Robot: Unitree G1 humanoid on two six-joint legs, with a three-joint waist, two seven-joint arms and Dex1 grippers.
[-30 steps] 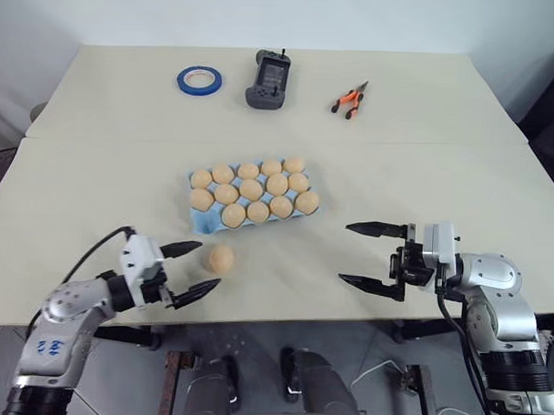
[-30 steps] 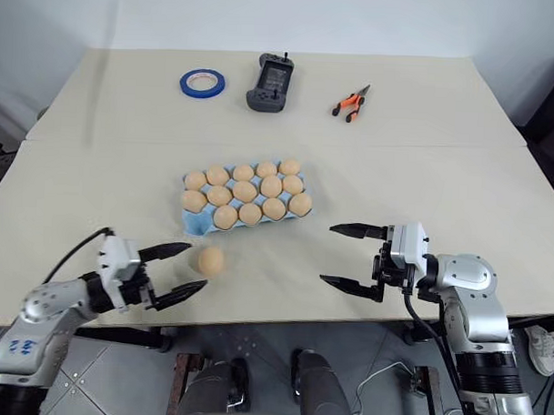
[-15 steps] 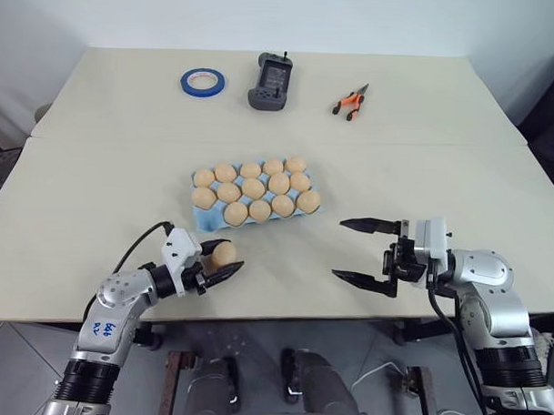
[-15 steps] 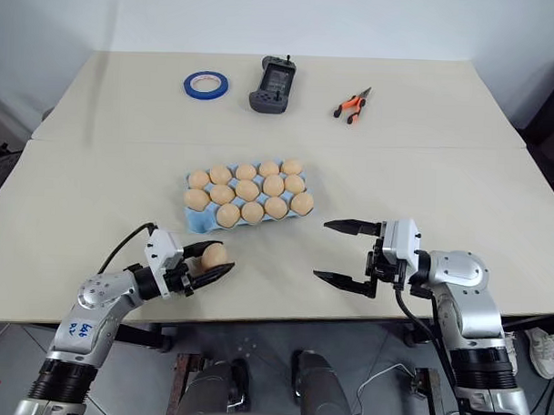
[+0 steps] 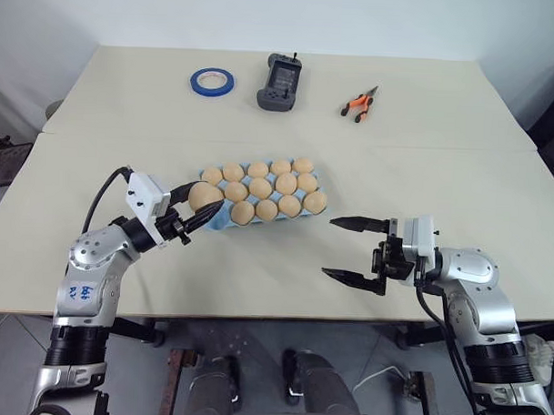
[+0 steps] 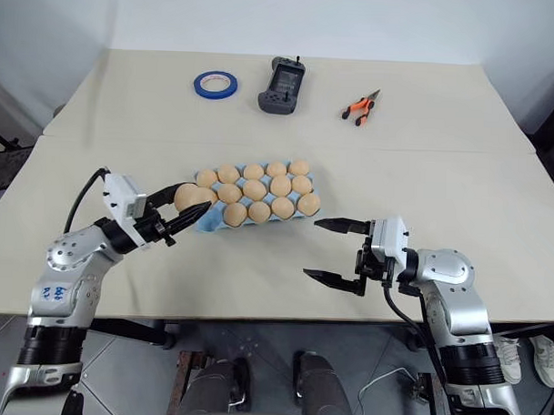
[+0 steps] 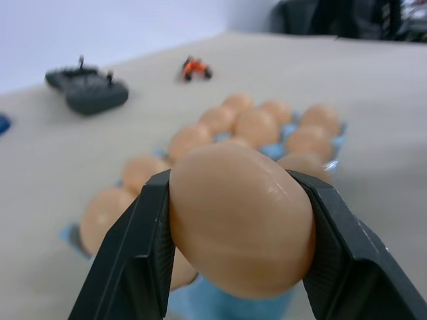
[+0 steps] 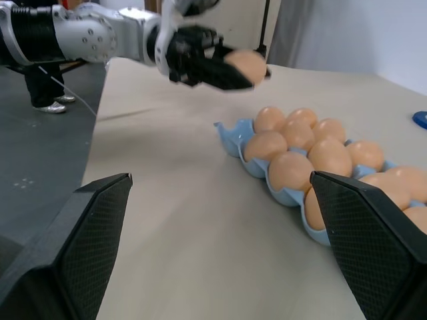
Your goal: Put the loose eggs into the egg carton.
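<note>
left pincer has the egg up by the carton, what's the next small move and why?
Probably carry the egg over the one empty cup at the near-left corner of the egg carton and lower it in. The left pincer is shut on the egg, just short of that corner; the other cups look filled.

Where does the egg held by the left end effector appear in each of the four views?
Left eye view: held egg, at the egg carton's near-left corner.
Right eye view, same corner.
Left wrist view, between the two black fingers.
Right wrist view, above the carton's end.
Shared landmark: the egg carton.
</note>
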